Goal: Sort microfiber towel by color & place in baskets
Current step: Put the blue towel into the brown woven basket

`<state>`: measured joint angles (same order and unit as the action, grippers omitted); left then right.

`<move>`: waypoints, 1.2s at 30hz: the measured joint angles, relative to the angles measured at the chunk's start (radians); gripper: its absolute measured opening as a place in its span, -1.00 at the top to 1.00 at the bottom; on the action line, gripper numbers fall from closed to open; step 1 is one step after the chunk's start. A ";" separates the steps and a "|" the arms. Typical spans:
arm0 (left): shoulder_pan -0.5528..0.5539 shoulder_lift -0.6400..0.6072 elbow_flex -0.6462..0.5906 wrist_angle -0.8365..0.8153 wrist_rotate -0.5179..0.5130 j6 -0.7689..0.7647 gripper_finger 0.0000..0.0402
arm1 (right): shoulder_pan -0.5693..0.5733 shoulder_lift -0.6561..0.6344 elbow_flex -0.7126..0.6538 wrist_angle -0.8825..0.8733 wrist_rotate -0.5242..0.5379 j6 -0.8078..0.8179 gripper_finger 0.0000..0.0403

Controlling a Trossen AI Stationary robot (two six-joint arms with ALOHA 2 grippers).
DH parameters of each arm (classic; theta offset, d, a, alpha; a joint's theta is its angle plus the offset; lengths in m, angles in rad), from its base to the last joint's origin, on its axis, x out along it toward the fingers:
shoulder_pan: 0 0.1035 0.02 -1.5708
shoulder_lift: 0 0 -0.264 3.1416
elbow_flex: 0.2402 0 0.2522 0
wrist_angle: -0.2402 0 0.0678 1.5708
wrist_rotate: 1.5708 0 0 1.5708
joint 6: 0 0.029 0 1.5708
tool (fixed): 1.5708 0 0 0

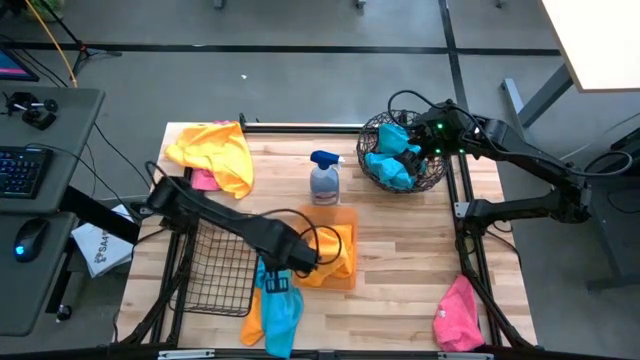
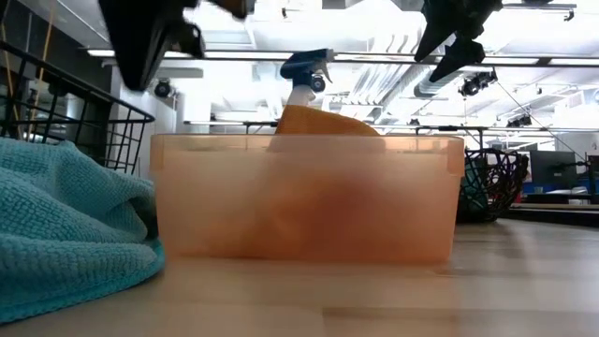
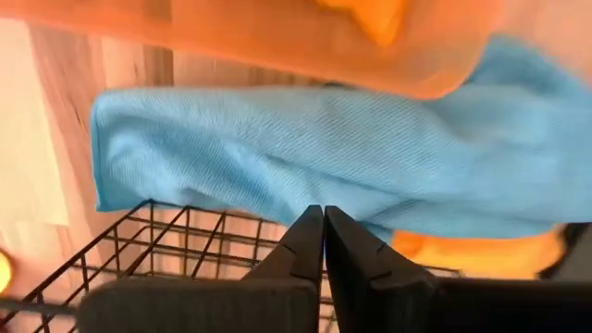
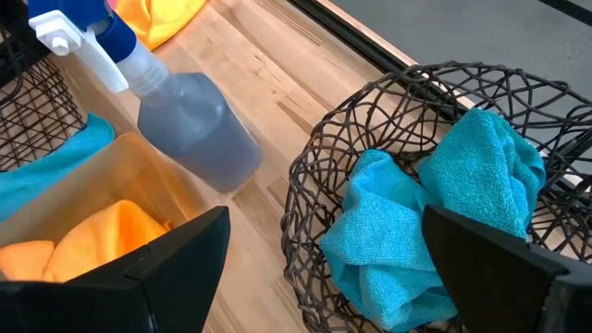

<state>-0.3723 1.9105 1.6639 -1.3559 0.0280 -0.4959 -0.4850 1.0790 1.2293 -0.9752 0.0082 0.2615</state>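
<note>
Low view, nearest risk: the blue towel lies heaped on the table just beside the orange bin; a grab here could, I judge, drag up the orange towel under it too.
Left gripper: fingers pressed together, empty, poised over the blue towel beside the black wire-grid basket; unless they part first, they would likely only push the cloth.
Right gripper: fingers wide apart, holding nothing, above the round wire basket; lowering carelessly might snag the wire.
Spray bottle: one, upright between bin and round basket; a sweeping arm could topple it.
Baskets: two.
Blue towels: at least two in the round basket, one loose.
Orange towels: one in the bin, one under the blue, one at the far-left corner.
Pink towels: one at the near right, a second peeking from under the far-left orange one.
</note>
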 joint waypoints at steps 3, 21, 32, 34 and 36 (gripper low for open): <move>-0.010 -0.016 0.001 0.039 -0.014 0.004 0.93 | 0.000 0.000 0.000 0.005 0.000 0.008 -0.75; -0.054 0.136 0.000 0.077 0.001 0.081 -0.43 | 0.000 0.000 0.000 0.008 0.009 0.018 -0.75; -0.055 0.195 0.000 0.091 -0.010 0.077 -0.47 | 0.000 0.000 0.000 0.008 0.008 0.010 -0.75; -0.059 0.212 0.000 0.091 -0.011 0.078 -0.47 | 0.000 0.000 0.000 0.008 0.008 0.010 -0.75; -0.061 0.228 -0.001 0.093 -0.010 0.079 -0.47 | 0.000 0.000 0.000 0.008 0.008 0.010 -0.75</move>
<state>-0.4328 2.1383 1.6634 -1.2629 0.0179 -0.4168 -0.4853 1.0790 1.2293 -0.9676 0.0162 0.2714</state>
